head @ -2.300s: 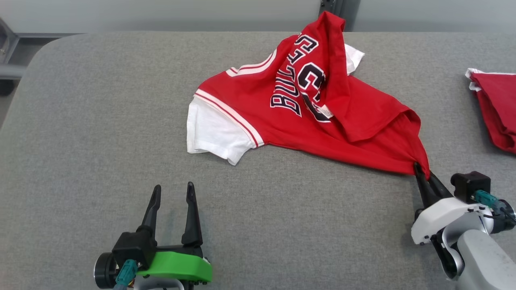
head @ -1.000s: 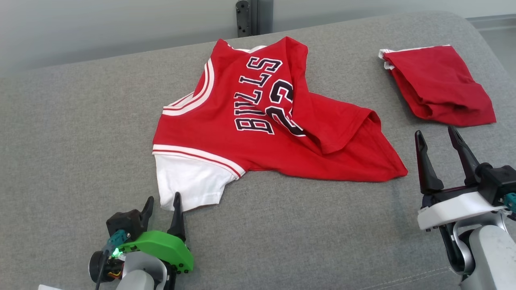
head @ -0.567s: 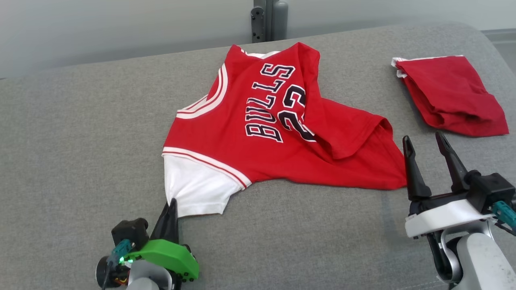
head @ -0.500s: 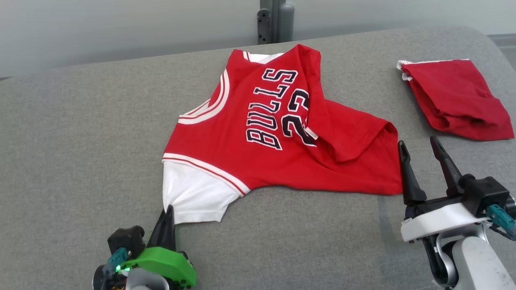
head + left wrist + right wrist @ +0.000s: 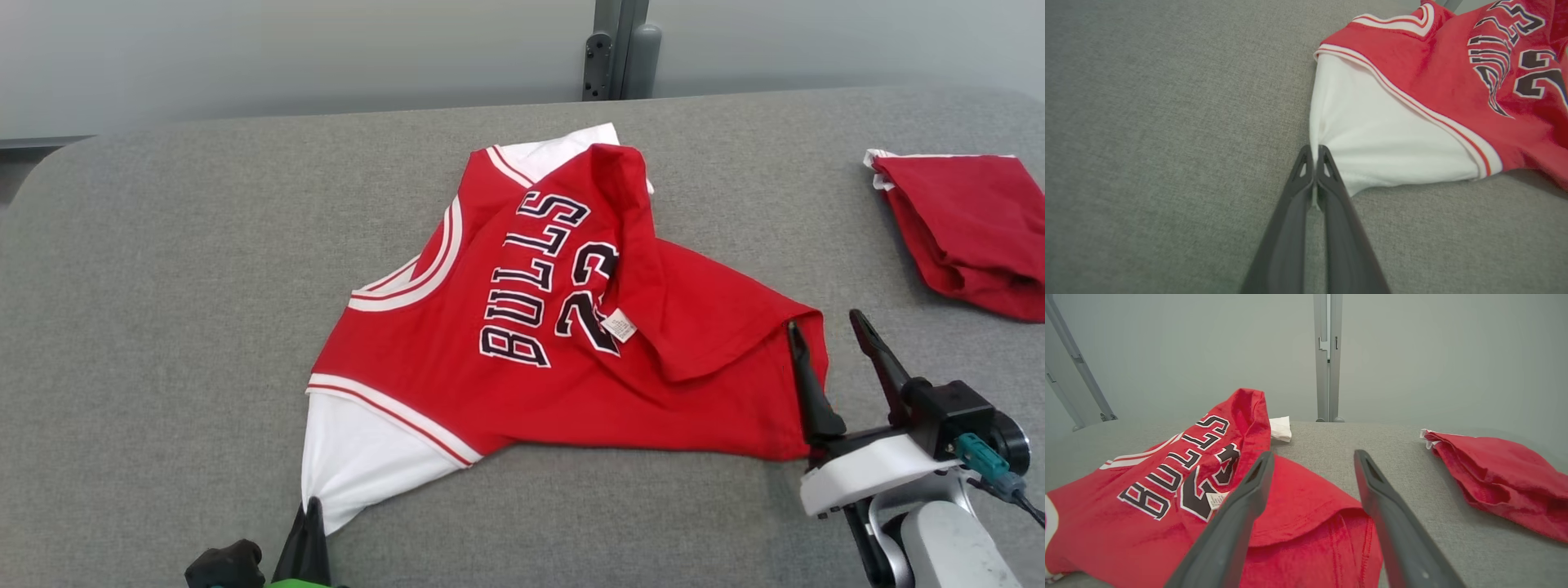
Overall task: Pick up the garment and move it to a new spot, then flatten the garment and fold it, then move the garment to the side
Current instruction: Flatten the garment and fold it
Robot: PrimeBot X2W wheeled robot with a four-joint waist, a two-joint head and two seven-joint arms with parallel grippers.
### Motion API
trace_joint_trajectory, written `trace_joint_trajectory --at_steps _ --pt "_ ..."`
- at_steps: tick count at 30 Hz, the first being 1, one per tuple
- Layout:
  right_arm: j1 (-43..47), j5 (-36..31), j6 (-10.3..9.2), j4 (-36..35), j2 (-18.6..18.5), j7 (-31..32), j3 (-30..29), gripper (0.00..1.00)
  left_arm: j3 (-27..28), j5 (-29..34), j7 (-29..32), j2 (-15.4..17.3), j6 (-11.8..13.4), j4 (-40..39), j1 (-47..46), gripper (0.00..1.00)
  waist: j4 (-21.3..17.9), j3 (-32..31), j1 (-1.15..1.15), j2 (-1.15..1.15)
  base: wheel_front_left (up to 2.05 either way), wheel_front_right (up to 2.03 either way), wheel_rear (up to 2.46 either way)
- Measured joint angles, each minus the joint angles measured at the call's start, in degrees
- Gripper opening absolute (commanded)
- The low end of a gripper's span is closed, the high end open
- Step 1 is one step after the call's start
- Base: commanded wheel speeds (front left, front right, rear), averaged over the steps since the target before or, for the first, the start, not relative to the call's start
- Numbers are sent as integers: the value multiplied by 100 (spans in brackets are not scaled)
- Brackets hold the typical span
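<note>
While my left jaws pinch shut on the corner of the jersey (image 5: 571, 392)'s white sleeve (image 5: 1384, 134), my right jaws stand wide at its red hem corner. It lies rumpled mid-tabletop (image 5: 163, 286), with another red garment (image 5: 971, 229) well apart to the right.

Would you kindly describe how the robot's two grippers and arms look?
Both grippers have two long, dark, tapering fingers. The right gripper has a white housing with a black block, a teal connector and a black cable, above a pale grey forearm. The left gripper shows a black block and a sliver of green housing.
</note>
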Motion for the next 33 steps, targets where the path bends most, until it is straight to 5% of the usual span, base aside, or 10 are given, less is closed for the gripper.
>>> trace_joint_trajectory --at_steps 5,6,7,8,17,33 --pt "-1 -199 0 312 -146 1 -298 100 29 -37 77 65 100 -171 195 0 -53 -6 0 0 0 0 0" --pt "-1 -216 0 405 -171 0 -319 100 35 -38 76 65 121 -203 216 38 -60 -9 0 0 0 0 0" --pt "1 -240 0 510 -203 1 -338 100 47 -42 67 65 134 -240 219 87 -63 -14 0 0 0 0 0" --pt "-1 -253 0 594 -227 1 -361 100 58 -45 42 65 141 -272 218 100 -64 -18 0 0 0 0 0" --pt "-137 -214 0 1382 -326 20 -199 100 183 122 -188 73 265 -769 58 100 -2 -24 0 0 0 0 0" --pt "-1767 524 0 3602 -560 227 757 100 1 310 -236 -7 265 -1227 -205 100 437 211 0 0 0 0 0"
